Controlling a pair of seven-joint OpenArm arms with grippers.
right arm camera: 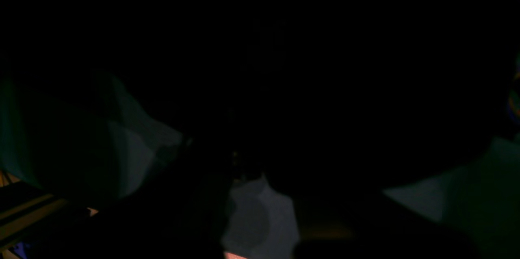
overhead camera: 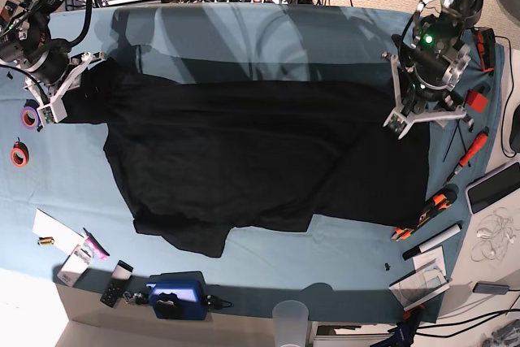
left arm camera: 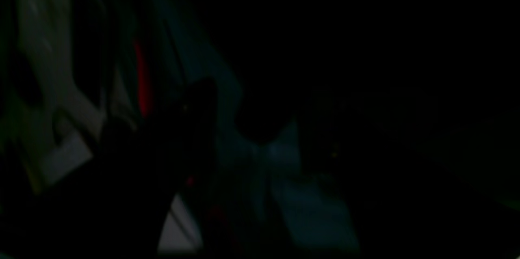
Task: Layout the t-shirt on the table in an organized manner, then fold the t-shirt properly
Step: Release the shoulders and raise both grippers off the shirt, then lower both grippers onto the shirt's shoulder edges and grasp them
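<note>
Wrist views dark; t-shirt (overhead camera: 244, 160) indistinct.

One t-shirt (overhead camera: 260, 160), one table (overhead camera: 244, 34), two tape rolls (overhead camera: 19, 153), one cup (overhead camera: 291, 318).

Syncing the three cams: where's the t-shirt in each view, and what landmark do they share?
Base: the t-shirt lies spread across the middle of the table, between the two arms.
Left wrist: very dark; the black mass on the right is probably the t-shirt, though it is hard to be sure.
Right wrist: a dark mass fills most of the frame, likely the t-shirt.
Shared landmark: the teal table cloth, dim patches in both wrist views.
</note>
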